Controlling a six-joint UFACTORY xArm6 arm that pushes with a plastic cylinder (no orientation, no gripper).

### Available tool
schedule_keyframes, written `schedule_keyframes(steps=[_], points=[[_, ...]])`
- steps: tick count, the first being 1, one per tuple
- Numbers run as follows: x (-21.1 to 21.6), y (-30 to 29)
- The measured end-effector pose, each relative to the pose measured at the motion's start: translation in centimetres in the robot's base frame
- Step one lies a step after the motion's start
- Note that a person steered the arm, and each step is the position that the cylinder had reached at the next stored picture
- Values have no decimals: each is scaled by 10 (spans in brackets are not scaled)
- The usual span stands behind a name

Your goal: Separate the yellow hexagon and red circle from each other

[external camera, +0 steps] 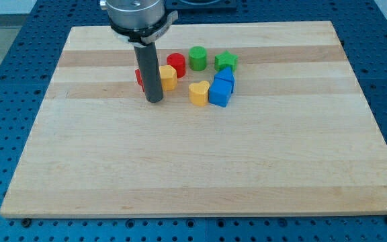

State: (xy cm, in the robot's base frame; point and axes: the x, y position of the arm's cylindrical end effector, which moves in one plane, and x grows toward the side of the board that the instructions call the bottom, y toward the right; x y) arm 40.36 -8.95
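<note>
Currently my tip (154, 100) is resting just left of the yellow hexagon (168, 76), which is touching the red circle (176, 64) behind it; no pincer is showing.

You see a pale wooden board (193, 168) resting on a blue perforated bench (5, 67). On the board, toward the view's top, sit a yellow hexagon (168, 77), red circle (176, 63), green cylinder (197, 58), green star (226, 62), yellow heart (199, 93), two blue blocks (222, 89), and a red block (139, 78) partly hidden behind the rod.
</note>
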Motion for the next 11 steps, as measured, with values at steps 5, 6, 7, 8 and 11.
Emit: schedule_keyframes(steps=[5, 6, 7, 8, 11], points=[[-22, 59], [-45, 63], [-57, 63], [-57, 63], [-55, 38]])
